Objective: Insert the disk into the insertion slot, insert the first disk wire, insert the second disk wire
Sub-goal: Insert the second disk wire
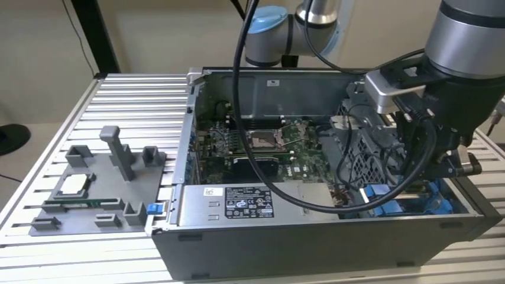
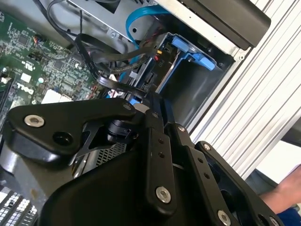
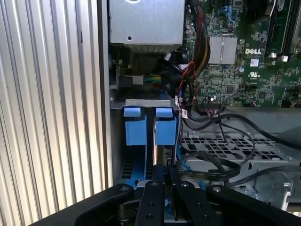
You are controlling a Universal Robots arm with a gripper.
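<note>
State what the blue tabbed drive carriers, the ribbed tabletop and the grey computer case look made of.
Blue tabbed drive carriers: likely moulded plastic, evenly coloured with a soft sheen. Ribbed tabletop: seemingly aluminium, silvery with straight grooves. Grey computer case: probably painted sheet metal, thin folded edges, matte.

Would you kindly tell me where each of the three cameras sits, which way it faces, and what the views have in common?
Exterior view: off the arm, looking down at the open grey metal computer case on the ribbed aluminium table; the silver-and-black robot arm reaches into the exterior view's right end.
First wrist view: on the wrist, looking past the black gripper at the blue plastic tabs of the drive bay.
Second wrist view: on the wrist, over the gripper towards the green motherboard.
Shared: gripper, motherboard, blue tabs.
</note>
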